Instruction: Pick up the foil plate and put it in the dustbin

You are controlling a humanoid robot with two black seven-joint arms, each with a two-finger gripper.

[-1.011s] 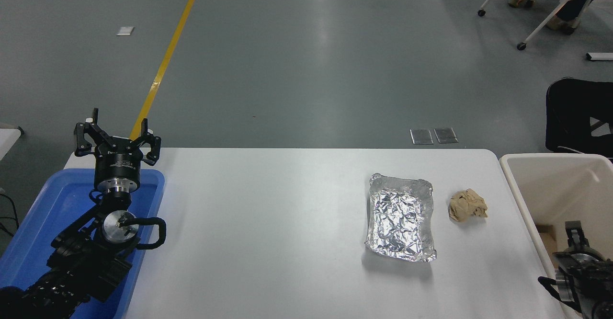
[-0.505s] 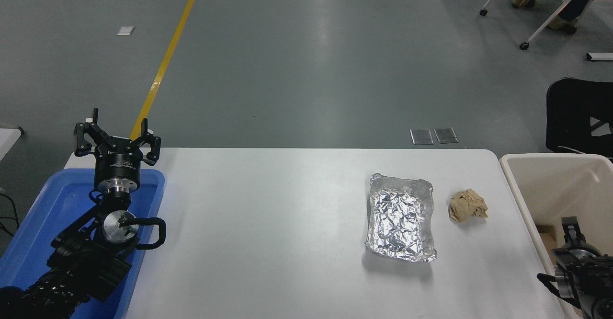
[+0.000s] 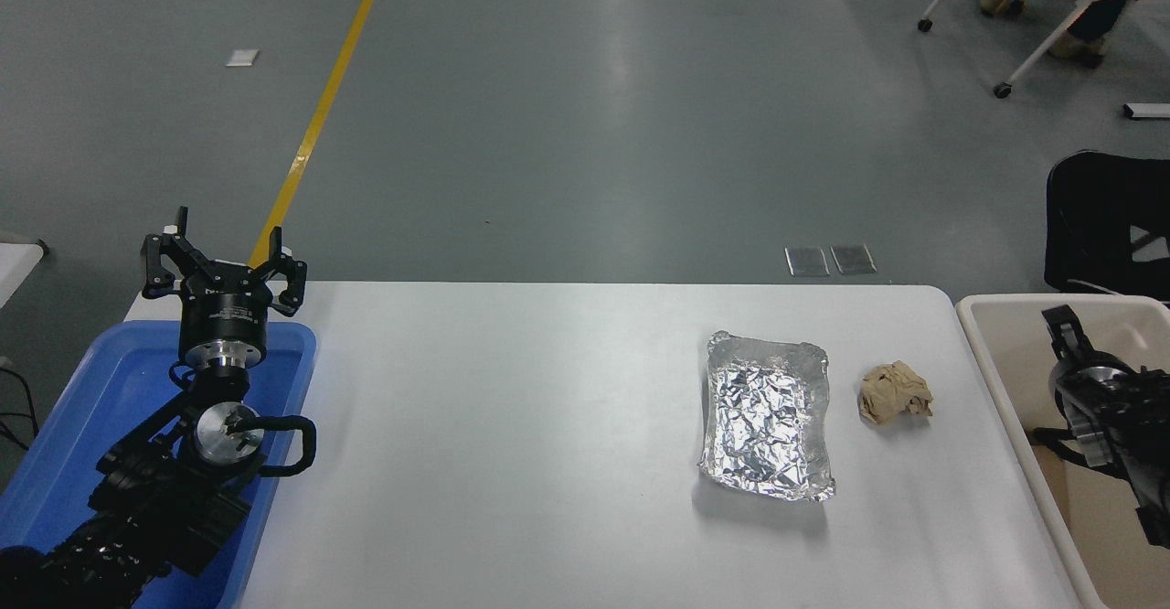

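Observation:
The foil plate [image 3: 768,417] lies flat on the white table [image 3: 512,426], right of centre, shiny and crinkled. The cream dustbin [image 3: 994,380] stands at the table's right end, partly cut off by the picture's edge. My right gripper [image 3: 1065,330] is raised over the dustbin's opening, well to the right of the plate and apart from it; how it stands does not show. My left gripper [image 3: 222,261] is open and empty, parked pointing level over the blue tray at the lower left.
A crumpled tan paper ball [image 3: 894,392] lies between the plate and the dustbin. A shallow blue tray [image 3: 110,380] sits at the table's left end. A black chair [image 3: 1106,225] stands behind the dustbin; a seated person is at the top right.
My right arm has risen from low in the dustbin at the bottom right corner to higher over its opening. The plate, paper ball and left arm have not moved.

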